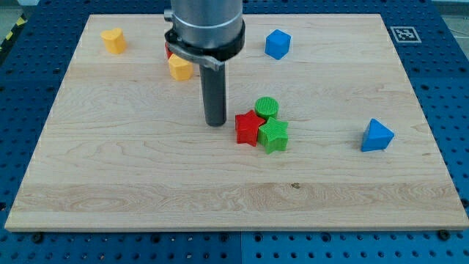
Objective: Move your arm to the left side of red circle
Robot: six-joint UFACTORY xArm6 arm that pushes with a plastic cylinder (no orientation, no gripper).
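My tip (215,122) rests on the board just left of a red star block (248,128). A small patch of red (168,51) shows at the arm's left edge near the view's top; it is mostly hidden behind the arm, so its shape cannot be made out. A yellow block (179,67) sits right below that red patch, partly under the arm's collar. My tip is well below both of them.
A green circle block (267,107) and a green star block (274,136) touch the red star. A yellow block (113,40) lies at top left. A blue block (278,44) lies at top, a blue triangular block (377,136) at right.
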